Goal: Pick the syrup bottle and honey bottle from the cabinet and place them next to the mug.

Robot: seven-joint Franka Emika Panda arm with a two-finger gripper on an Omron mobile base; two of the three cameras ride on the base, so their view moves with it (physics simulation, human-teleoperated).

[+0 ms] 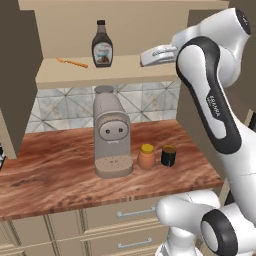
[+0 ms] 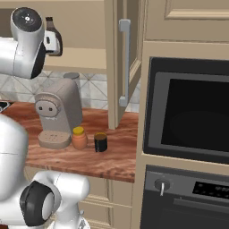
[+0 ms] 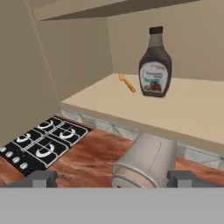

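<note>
We found the syrup bottle (image 1: 102,46) upright on the cabinet (image 1: 115,70) shelf beside an orange stick (image 1: 72,62), the honey bottle (image 1: 146,156) on the counter (image 1: 60,170) beside the mug (image 1: 168,156), and the gripper (image 3: 112,178) spread, holding nothing.

Syrup bottle (image 1: 102,44) upright on cabinet (image 1: 125,70) shelf

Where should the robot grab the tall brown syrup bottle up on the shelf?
Probably around the wide lower body of the syrup bottle, at the pale label, coming in level from the cabinet's open front. The bottle stands upright on the shelf, its neck is narrow and capped, and the shelf is bare but for an orange stick to the left of the bottle, so the fingers should fit there.
</note>
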